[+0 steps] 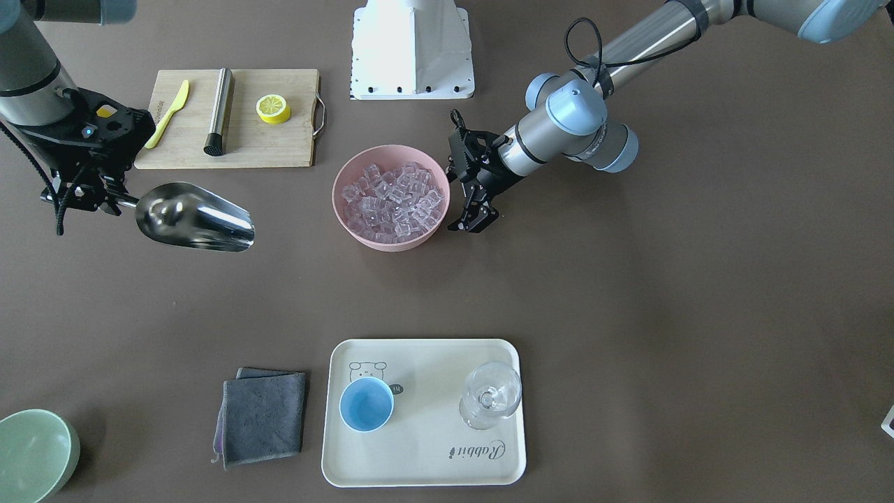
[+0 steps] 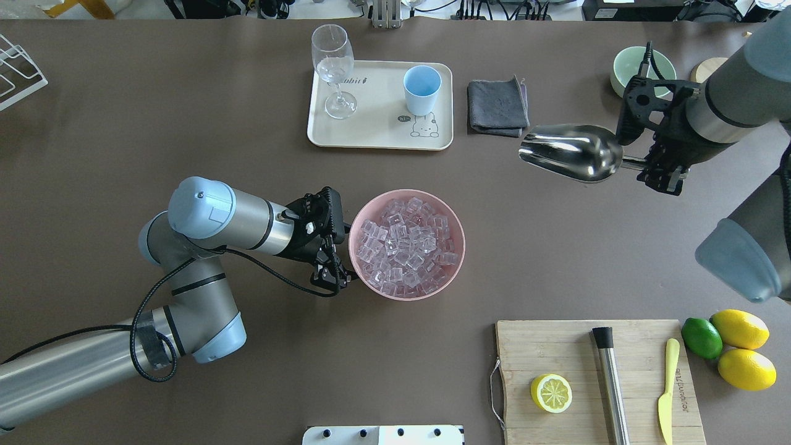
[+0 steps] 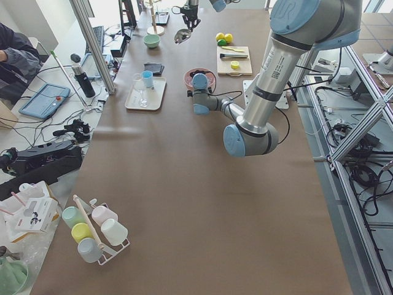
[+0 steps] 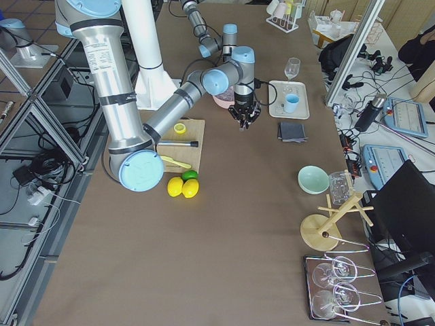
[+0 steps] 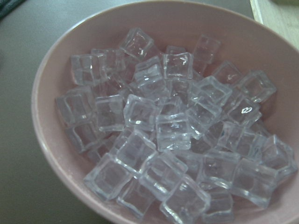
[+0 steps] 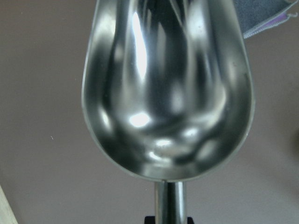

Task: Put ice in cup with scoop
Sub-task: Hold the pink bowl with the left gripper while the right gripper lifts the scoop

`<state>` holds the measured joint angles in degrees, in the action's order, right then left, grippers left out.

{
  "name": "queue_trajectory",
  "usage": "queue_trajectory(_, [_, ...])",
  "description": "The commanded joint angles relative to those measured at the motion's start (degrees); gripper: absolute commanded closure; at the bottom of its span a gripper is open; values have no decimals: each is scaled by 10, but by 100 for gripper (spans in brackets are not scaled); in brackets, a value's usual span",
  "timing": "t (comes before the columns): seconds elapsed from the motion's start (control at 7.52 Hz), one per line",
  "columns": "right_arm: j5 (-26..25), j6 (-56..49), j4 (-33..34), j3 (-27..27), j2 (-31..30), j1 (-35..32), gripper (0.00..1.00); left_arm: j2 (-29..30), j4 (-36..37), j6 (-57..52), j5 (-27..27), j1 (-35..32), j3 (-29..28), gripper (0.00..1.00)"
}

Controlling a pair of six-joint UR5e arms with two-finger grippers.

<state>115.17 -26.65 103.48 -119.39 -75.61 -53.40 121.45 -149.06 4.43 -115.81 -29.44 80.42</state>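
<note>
The shiny steel scoop (image 1: 195, 216) (image 2: 568, 151) hangs empty above the bare table, and its trough fills the right wrist view (image 6: 168, 93). My right gripper (image 1: 112, 202) (image 2: 649, 165) is shut on its handle. The ice (image 1: 394, 202) (image 2: 405, 247) (image 5: 173, 130) is piled in a pink bowl (image 1: 391, 246) (image 2: 405, 298) at the table's middle. My left gripper (image 1: 473, 225) (image 2: 337, 281) is beside the bowl's rim, looks open and holds nothing. The light-blue cup (image 1: 367, 405) (image 2: 422, 89) stands upright and empty on a cream tray (image 1: 419, 461) (image 2: 371, 133).
A clear stemmed glass (image 1: 491, 395) (image 2: 334, 62) shares the tray. A grey cloth (image 1: 264, 418) lies beside the tray and a pale-green bowl (image 1: 31, 454) stands farther out. A cutting board (image 2: 556, 346) holds a lemon half, a steel cylinder and a yellow knife.
</note>
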Motion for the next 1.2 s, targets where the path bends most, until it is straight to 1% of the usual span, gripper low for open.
queue_trajectory(0.0, [-58, -167, 226, -1, 115, 30, 100, -1, 0, 1, 1, 3, 1, 2])
queue_trajectory(0.13, [-77, -173, 234, 4, 117, 64, 100, -3, -1, 1, 1, 3, 1, 2])
queue_trajectory(0.27, [-97, -173, 280, 3, 145, 75, 100, -5, -12, 1, 1, 3, 2, 2])
queue_trajectory(0.4, [-112, -176, 359, 13, 201, 77, 100, -9, -43, 1, 2, 3, 0, 2])
queue_trajectory(0.53, [-141, -201, 403, 41, 250, 88, 100, -15, -60, 1, 2, 3, 0, 2])
queue_trajectory(0.66, [-148, -211, 430, 76, 293, 95, 100, -23, -79, 1, 3, 3, -1, 2])
queue_trajectory(0.8, [-161, -211, 439, 101, 318, 111, 100, -28, -96, 1, 3, 3, -3, 2])
queue_trajectory(0.93, [-189, -210, 441, 105, 320, 123, 100, -29, -98, 1, 3, 3, -6, 2])
queue_trajectory(1.06, [-205, -209, 460, 119, 334, 141, 100, -29, -98, 1, 3, 3, -7, 2])
